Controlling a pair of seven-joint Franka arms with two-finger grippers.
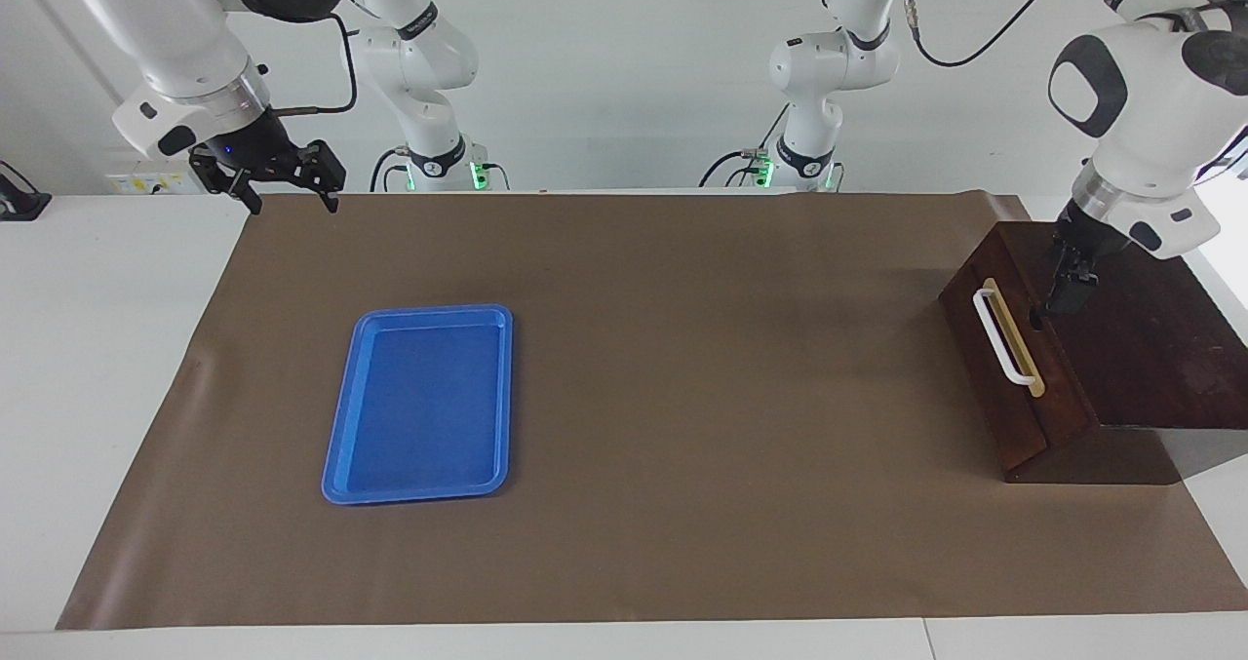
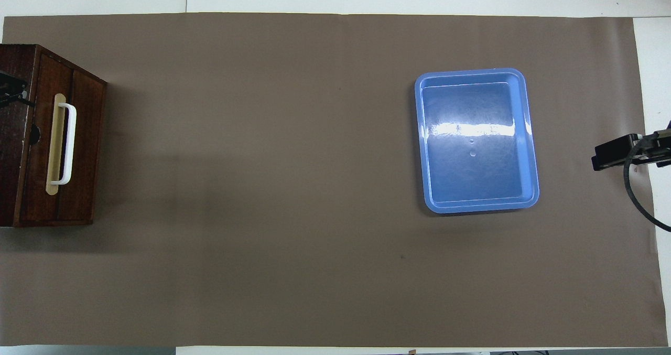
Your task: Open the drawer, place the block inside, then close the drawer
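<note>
Hovering over the top of the dark wooden box (image 1: 1150,348), just above the upper edge of the drawer (image 1: 1009,387), the left pincer (image 1: 1065,299) holds nothing; whether its fingers are spread I cannot tell from these views. The drawer front sits flush in the box, no pale interior showing, white handle (image 1: 1004,338) untouched and clear of the pincer. So the drawer is shut. The block is not visible anywhere on the counter (image 1: 682,397) or in either pincer; my guess is it sits inside the drawer, hidden.

The right pincer (image 1: 288,187) waits well apart from the drawer, over the counter's edge at the right arm's end, fingers spread, empty. The blue tray (image 1: 419,402) lies between that pincer and the drawer, much closer to the right arm's end, nothing in it.

Judgement: the task looks finished, or all but. Open, place, close all appear done. What seems left is only pulling the left arm away from the box.
</note>
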